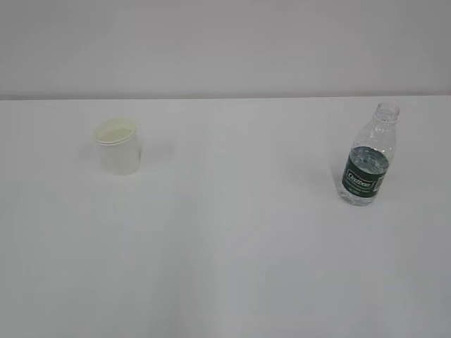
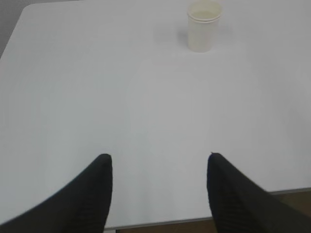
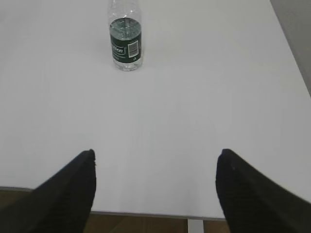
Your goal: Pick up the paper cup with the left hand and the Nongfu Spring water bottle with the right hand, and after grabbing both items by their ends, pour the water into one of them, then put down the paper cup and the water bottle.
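The left hand [image 2: 159,167] hangs over the near edge of the white table [image 2: 146,111], its two black fingers [image 2: 95,191] spread well apart with only bare tabletop between them. The paper cup [image 2: 204,25] stands upright far ahead of that hand, slightly to the right of the gap between its fingers, touching nothing but the table.

The right hand [image 3: 155,162] likewise sits at the table's near edge, its fingers [image 3: 243,194] wide apart and holding nothing. The Nongfu Spring water bottle [image 3: 126,36] stands upright far ahead of it, a little left of the gap, its dark green label and barcode facing the wrist camera.

From the exterior view, neither hand shows. The cup [image 1: 118,146] stands on the left part of the table, open mouth up, and the bottle [image 1: 368,156] stands well apart from the cup, far to its right and a little nearer the camera, uncapped, with the water [image 1: 369,160] reaching roughly to the top of the label
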